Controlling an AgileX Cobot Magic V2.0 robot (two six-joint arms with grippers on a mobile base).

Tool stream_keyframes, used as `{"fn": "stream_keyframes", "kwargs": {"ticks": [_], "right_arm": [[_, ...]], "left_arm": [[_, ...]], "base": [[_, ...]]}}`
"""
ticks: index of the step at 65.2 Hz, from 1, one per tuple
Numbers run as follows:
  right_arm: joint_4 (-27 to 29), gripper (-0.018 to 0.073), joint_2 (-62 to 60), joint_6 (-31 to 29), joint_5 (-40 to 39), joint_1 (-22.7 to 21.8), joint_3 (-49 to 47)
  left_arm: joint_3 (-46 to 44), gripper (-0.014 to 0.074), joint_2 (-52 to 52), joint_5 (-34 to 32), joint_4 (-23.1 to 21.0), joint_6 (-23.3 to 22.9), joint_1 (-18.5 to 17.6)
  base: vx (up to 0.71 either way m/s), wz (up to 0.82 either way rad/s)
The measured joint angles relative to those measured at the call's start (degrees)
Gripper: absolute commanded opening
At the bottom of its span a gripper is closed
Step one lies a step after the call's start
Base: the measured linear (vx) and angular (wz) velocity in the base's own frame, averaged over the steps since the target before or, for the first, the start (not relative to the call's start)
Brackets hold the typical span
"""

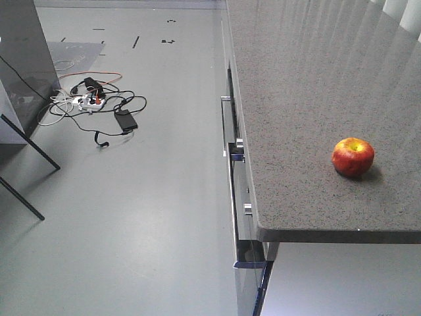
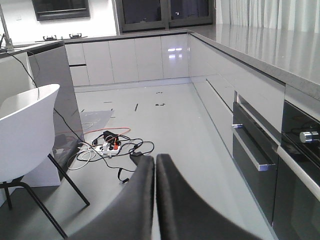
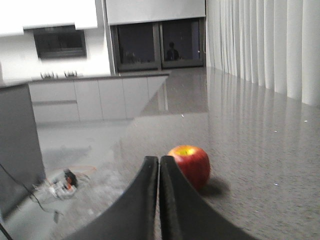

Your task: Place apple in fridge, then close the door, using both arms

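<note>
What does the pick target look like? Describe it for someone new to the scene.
Find the long grey speckled stone counter filling the right side of the front view. Near its closest edge sits the apple, round and red with a yellow-orange top. It is the only red thing on that grey surface.

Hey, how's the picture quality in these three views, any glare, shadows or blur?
Exterior front view: pale glare streaks run down the counter; the apple is sharp, casting a soft shadow to its right. Right wrist view: soft throughout, with the upper wall washed out white. Left wrist view: sharper, with bright glints on the cabinet fronts.
</note>
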Motion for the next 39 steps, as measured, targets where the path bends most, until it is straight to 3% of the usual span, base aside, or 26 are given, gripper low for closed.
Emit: {"fn": "stream_keyframes", "kwargs": {"ticks": [10, 21, 30, 39], "right_arm": [[5.63, -0.0003, 0.00, 6.62, -3.84, 0.00, -0.24], [4.28, 0.0000, 1.29, 8.53, 5.28, 0.00, -11.13], [1.88, 0.0048, 8.24, 5.39, 19.59, 0.00, -24.81], [1.37, 0.0232, 17.57, -1.75, 28.07, 0.00, -35.02]], "left_arm": [[0.00, -0.0007, 0.00, 0.00, 0.00, 0.00, 0.00], [0.00, -0.0007, 0.00, 0.00, 0.00, 0.00, 0.00], [0.00, -0.0007, 0.00, 0.00, 0.00, 0.00, 0.00], [0.00, -0.0007, 0.00, 0.00, 0.00, 0.00, 0.00]], "base": [[0.00, 0.00], [0.00, 0.00], [0.00, 0.00], [0.00, 0.00]]}}
